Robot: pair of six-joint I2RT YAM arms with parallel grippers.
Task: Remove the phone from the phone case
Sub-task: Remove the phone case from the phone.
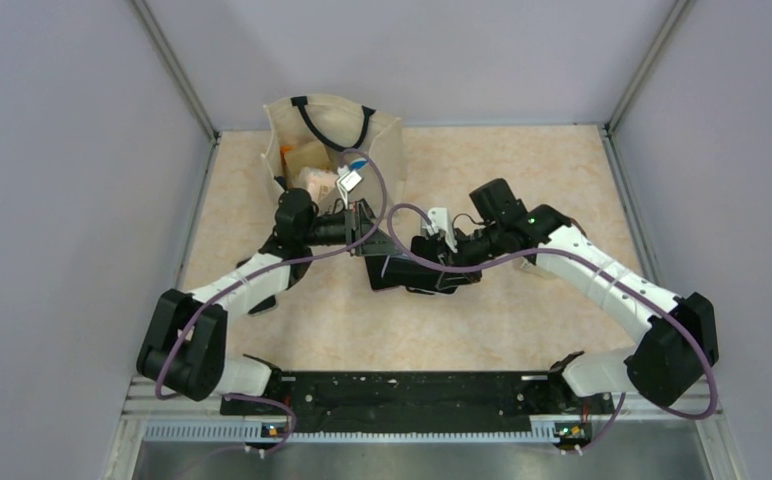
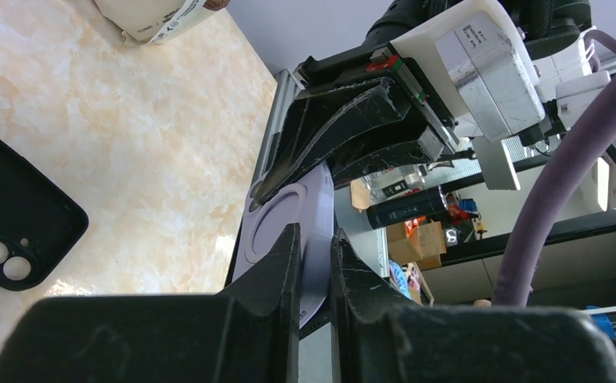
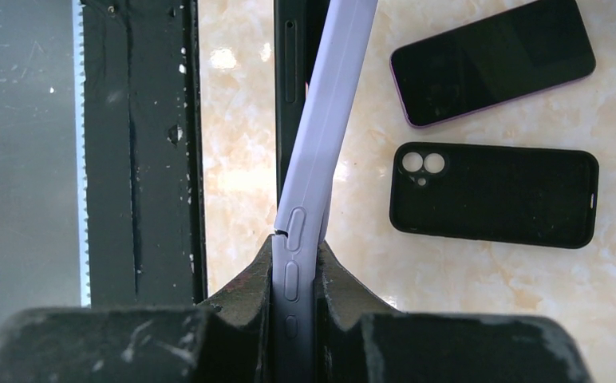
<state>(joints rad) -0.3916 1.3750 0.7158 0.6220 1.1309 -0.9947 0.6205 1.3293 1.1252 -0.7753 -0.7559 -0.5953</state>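
The lavender case (image 3: 321,120) is held off the counter (image 3: 464,295), above and just beside the black case (image 3: 492,195) that lies flat there. It stands on edge. In the right wrist view its long axis runs straight away from the right gripper (image 3: 293,255), leaning a little toward the black case. The side rail faces the camera, smooth, matte and rounded, with raised oblong buttons and a small split in the rim just above the fingers.

The right gripper is nearly closed, pinching that rail at one end. The left gripper (image 2: 317,239) is likewise nearly closed, clamped on the case's thin wall from the opposite end. Its view shows the case's flat back, marked with a moulded circular ring.

Close behind the lavender case, on the side away from the black case, a dark slab (image 3: 289,80) stands on edge with a slot and a button on its side. Whether it sits inside the case cannot be told, since its upper end is cut off.

The black case is matte with rounded corners and twin camera holes. Beyond it lies a dark phone (image 3: 492,60), glossy, with a purple rim. From above, both grippers hide most of the lavender case, and a cream tote bag (image 1: 387,140) stands past the black case.
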